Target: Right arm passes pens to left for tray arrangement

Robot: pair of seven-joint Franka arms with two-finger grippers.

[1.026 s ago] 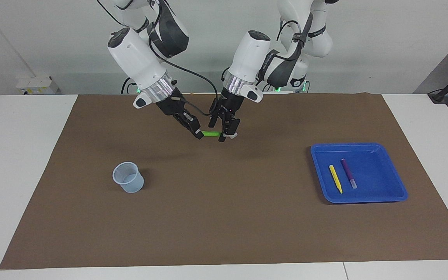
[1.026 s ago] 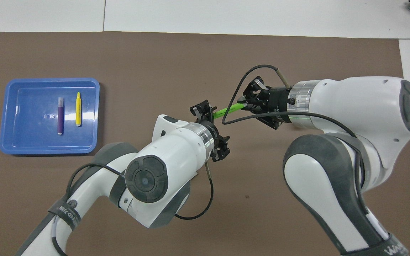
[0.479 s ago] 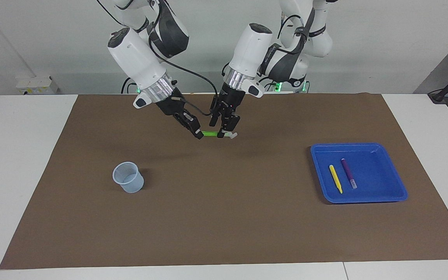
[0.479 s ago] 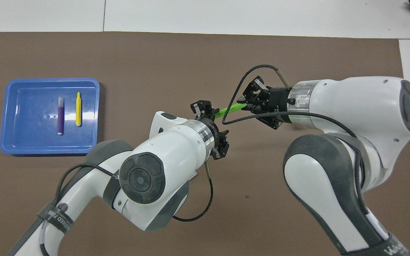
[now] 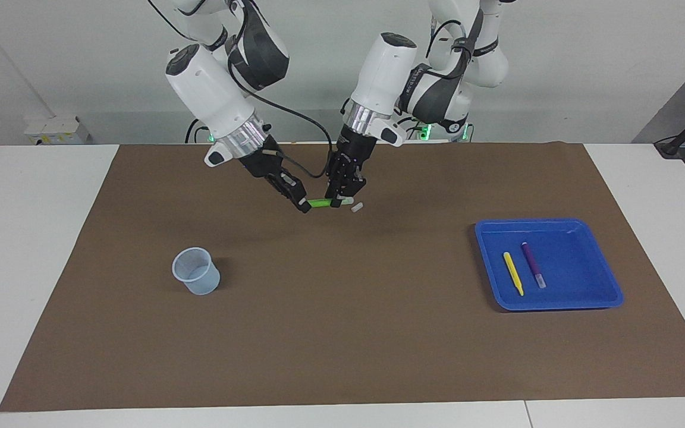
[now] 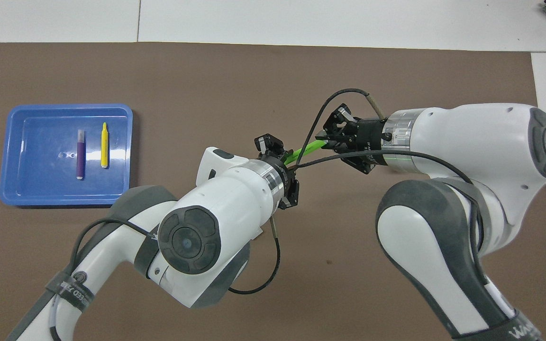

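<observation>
The green pen [image 5: 319, 203] hangs level over the mat between both grippers. My right gripper [image 5: 303, 206] is shut on the end toward the right arm's side. My left gripper [image 5: 336, 203] has its fingers closing on the other end. In the overhead view the green pen [image 6: 301, 152] spans from the right gripper [image 6: 323, 139] to the left gripper [image 6: 282, 158]. The yellow pen [image 5: 513, 273] and the purple pen [image 5: 533, 264] lie side by side in the blue tray [image 5: 592, 261] at the left arm's end of the table.
A small white stub [image 5: 357, 207] lies on the brown mat just beside the left gripper. A translucent bluish cup [image 5: 196, 271] stands toward the right arm's end, farther from the robots than the grippers. A black cable loops off the right wrist near the pen.
The left gripper's fingers are drawing together onto the green pen's free end. The left arm rose slightly, leaving the white stub uncovered. The right gripper kept still.
</observation>
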